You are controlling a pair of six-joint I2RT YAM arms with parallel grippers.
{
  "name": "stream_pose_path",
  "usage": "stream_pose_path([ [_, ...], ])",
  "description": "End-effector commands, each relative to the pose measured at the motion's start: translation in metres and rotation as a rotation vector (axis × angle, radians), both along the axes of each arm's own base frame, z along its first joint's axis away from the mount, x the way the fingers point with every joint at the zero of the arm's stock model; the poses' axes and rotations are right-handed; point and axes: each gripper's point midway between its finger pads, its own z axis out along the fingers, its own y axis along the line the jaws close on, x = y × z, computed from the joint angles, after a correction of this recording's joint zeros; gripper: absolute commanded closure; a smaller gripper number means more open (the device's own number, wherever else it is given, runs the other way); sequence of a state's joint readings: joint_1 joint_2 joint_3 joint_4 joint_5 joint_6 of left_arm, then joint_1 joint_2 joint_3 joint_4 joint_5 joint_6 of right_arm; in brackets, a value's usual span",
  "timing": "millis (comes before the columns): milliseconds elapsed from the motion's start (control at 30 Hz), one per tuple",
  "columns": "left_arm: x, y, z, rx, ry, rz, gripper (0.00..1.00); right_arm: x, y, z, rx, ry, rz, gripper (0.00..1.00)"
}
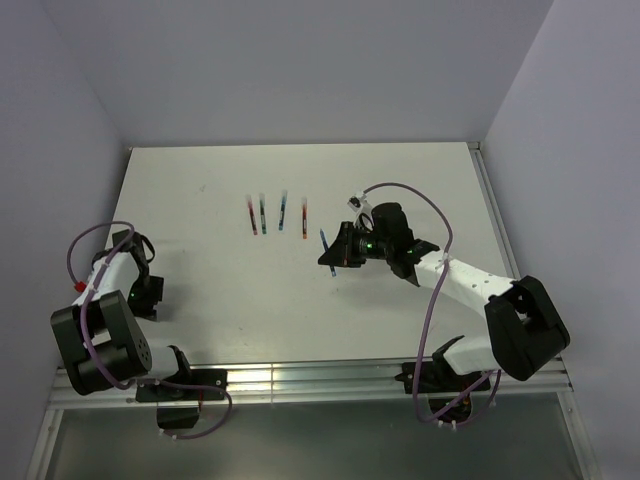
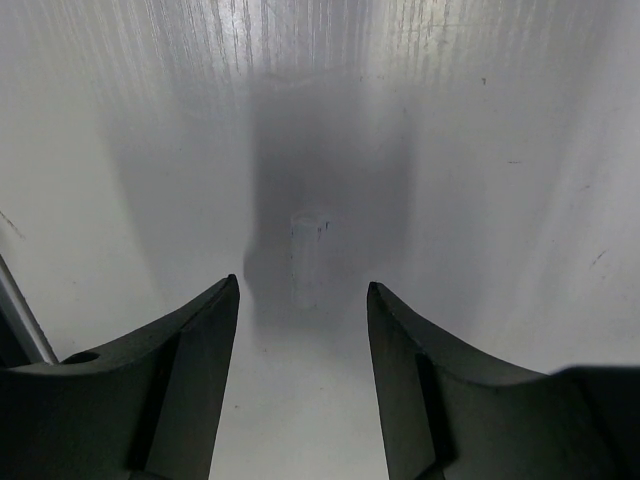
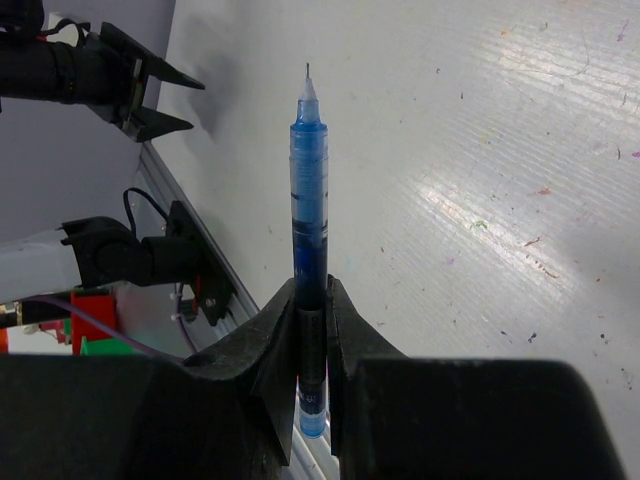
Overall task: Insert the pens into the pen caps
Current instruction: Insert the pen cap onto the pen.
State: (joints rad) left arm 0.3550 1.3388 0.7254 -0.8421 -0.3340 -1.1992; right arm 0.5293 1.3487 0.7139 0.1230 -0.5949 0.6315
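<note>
**Spotter:** What's on your left side?

**Me:** My left gripper has its jaws spread wide and nothing in them. It hangs low over the table. A pale, see-through cap sits just ahead of the fingertips, in line with the gap and touching neither finger. I can't tell its colour in that shadow.

**Spotter:** What's your worry there?

**Me:** It looks light. If one finger meets it before the other, I'd expect it to skid or roll away. If I grab it over the mouth, the opening is blocked.

**Spotter:** And the middle?

**Me:** Four pens lie side by side in a row on the far part of the table, well apart from my left arm but close to the right gripper.

**Spotter:** The right side?

**Me:** My right gripper is pinched narrow on a blue pen. It holds the pen near the back end, so most of the barrel and the fine tip stick out forward, up off the table.

**Spotter:** What's the risk?

**Me:** That's a long overhang from a grip at the tail. Pushing it into the cap slightly off-axis could swing the pen in the fingers or jam the tip on the cap's rim. I'd want both lined up before any push.
</note>
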Motion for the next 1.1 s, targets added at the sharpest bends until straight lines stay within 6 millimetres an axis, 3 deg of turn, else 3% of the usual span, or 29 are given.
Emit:
stream_pose_path([
  [0, 0.004, 0.004, -0.001, 0.018, -0.029, 0.033, 0.41, 0.005, 0.003, 0.008, 0.027, -0.033, 0.006, 1.00],
  [800, 0.003, 0.011, -0.015, 0.011, -0.036, 0.059, 0.46, 0.002, 0.004, 0.011, 0.046, -0.037, 0.021, 1.00],
  [1067, 0.006, 0.011, -0.025, -0.009, -0.028, 0.067, 0.52, 0.002, 0.006, 0.009, 0.048, -0.029, 0.032, 1.00],
])
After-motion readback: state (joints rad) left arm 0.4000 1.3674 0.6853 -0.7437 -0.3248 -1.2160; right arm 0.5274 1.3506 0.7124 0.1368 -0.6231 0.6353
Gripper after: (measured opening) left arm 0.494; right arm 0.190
